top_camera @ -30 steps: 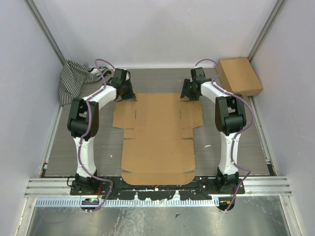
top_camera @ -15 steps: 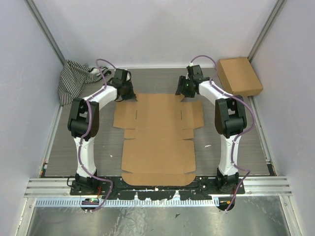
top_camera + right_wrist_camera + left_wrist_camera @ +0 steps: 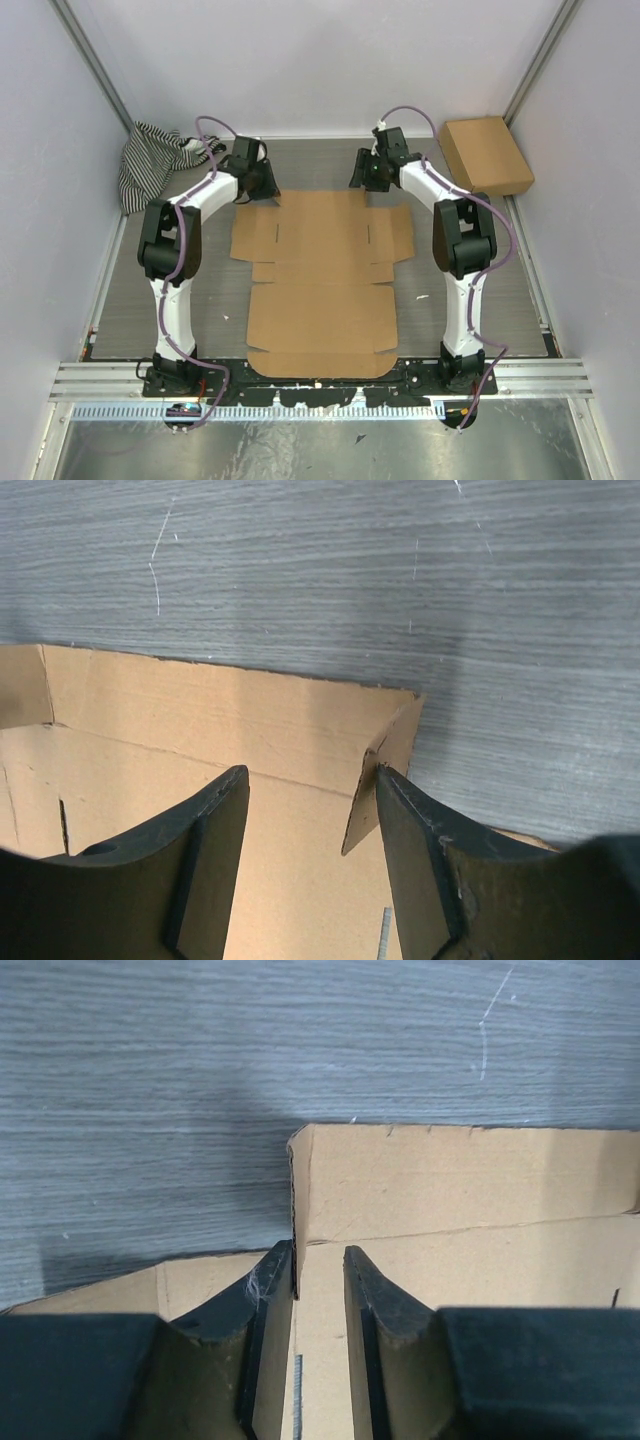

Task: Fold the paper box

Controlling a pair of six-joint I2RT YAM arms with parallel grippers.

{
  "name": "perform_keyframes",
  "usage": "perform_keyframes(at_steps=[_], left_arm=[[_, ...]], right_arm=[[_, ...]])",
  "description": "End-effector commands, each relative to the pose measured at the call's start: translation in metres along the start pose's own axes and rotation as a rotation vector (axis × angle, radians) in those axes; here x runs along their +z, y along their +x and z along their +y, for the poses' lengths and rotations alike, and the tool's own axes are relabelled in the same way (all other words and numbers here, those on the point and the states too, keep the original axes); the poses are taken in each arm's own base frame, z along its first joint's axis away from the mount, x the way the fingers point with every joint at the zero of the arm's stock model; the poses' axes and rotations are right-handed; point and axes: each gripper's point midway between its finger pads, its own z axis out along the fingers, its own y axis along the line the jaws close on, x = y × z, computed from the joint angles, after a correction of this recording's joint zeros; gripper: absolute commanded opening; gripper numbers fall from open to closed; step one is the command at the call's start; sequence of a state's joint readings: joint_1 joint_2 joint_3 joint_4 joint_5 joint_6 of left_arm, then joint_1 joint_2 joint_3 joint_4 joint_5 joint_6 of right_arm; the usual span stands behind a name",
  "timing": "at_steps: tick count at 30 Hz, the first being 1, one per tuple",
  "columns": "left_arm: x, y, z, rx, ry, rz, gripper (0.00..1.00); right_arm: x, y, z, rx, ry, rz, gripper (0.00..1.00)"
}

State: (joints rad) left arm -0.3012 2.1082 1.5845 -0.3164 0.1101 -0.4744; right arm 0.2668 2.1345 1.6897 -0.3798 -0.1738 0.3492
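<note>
Grey wood-grain table (image 3: 190, 290) fills the floor of a pale-walled booth in the top view, and the paper box (image 3: 320, 290) lies on it between the two arms as a flat brown die-cut sheet, its near edge close to the arm bases. The left gripper (image 3: 263, 190) is down at the sheet's far left corner and the right gripper (image 3: 366, 181) at its far right corner. A striped cloth (image 3: 150, 160) is bunched in the far left corner of the table, and a smaller closed cardboard box (image 3: 487, 155) sits in the far right corner, apart from the sheet. In the left wrist view, the left gripper (image 3: 318, 1282) has its black fingers (image 3: 262, 1305) parted by a narrow gap over the paper box (image 3: 470, 1185), where the far flap is lifted; a raised cardboard edge stands in that gap, against the finger on the left of the view, and the other finger does not touch it. In the right wrist view, the right gripper (image 3: 310, 815) is spread wide above the paper box (image 3: 200, 720), and a small corner flap stands up, touching the tip of the finger (image 3: 420, 855) on the right of the view.
</note>
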Motion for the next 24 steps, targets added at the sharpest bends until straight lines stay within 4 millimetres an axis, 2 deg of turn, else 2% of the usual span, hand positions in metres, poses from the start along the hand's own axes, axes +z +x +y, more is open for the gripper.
perform_keyframes(at_steps=[1,14,24], left_arm=[[-0.006,-0.021,-0.018,0.015,0.052,-0.037,0.34],[0.005,-0.015,-0.033,0.003,0.097,-0.008,0.36],[0.025,0.0,-0.049,0.003,0.103,0.044,0.36]], right_arm=[[0.0,-0.024,0.02,-0.039,-0.053,-0.059,0.59],[0.014,-0.012,0.029,-0.053,-0.065,-0.026,0.59],[0.031,0.007,0.02,-0.048,-0.036,0.032,0.61]])
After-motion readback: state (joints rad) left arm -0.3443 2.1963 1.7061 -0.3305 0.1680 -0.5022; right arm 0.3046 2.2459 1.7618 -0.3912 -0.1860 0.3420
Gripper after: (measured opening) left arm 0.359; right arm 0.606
